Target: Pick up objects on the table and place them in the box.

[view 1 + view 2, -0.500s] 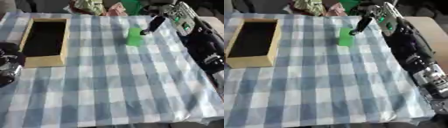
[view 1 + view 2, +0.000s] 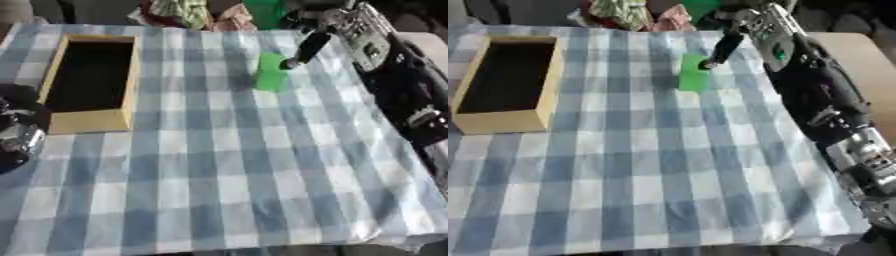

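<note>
I am reaching my right hand [image 2: 308, 44] out to the far side of the worktop [image 2: 227, 165], toward one o'clock, where the green block [image 2: 270, 76] is sitting on the checked cloth. The dark fingers [image 2: 296, 59] are pointing down at the block's top right corner, touching it or just above it; I cannot tell which. They look fairly straight and are not closing round anything, so I am reading the hand as released, with nothing held yet.

The box [image 2: 87, 80] is lying open at about ten o'clock, well apart from the block, and I am seeing nothing inside it. My left hand [image 2: 16, 135] is idling at nine o'clock, just beside the box's near corner; I cannot tell how its fingers are set.

A heap of other things [image 2: 188, 12] is lying at twelve o'clock beyond the cloth's far edge, near the block.

My worry is that the fingers are coming down off-centre, over one corner. If I close from here, the block could tip or skid away toward the heap. It could also twist in the fingers and drop on the way across. The cloth may bunch if I press down and drag.
</note>
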Available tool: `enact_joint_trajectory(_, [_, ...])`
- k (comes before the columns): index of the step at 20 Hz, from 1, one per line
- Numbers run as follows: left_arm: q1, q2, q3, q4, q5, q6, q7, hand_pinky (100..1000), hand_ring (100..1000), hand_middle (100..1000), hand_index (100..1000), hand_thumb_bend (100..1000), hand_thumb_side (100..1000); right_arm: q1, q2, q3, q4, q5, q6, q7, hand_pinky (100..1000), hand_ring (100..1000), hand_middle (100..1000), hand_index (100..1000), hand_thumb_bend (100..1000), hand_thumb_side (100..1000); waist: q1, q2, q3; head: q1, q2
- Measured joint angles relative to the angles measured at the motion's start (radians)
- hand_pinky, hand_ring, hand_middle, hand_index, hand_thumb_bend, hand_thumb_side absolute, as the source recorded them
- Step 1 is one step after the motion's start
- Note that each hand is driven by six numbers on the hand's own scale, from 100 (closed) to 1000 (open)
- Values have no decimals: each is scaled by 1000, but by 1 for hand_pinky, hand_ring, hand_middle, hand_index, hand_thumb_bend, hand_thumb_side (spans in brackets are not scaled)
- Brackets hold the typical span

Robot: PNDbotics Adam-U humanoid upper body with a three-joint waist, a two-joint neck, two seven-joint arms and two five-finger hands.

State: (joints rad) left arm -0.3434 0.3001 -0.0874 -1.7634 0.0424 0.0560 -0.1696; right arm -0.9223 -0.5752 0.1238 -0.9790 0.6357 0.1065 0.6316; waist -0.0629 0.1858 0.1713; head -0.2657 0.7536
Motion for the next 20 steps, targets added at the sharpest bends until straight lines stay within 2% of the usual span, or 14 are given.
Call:
enact_joint_trajectory(10, [-1, 0, 0, 0, 0, 0, 0, 562, 656, 617, 693, 306, 100, 8, 21, -5, 47, 0, 7, -41, 946, 992, 909, 961, 493, 100, 7, 19, 8, -2, 0])
enact_joint_trajectory(20, [-9, 0, 0, 0, 0, 1, -1, 562, 657, 617, 693, 305, 100, 12, 44, -13, 94, 3, 1, -152, 935, 981, 881, 949, 486, 100, 12, 30, 15, -9, 0])
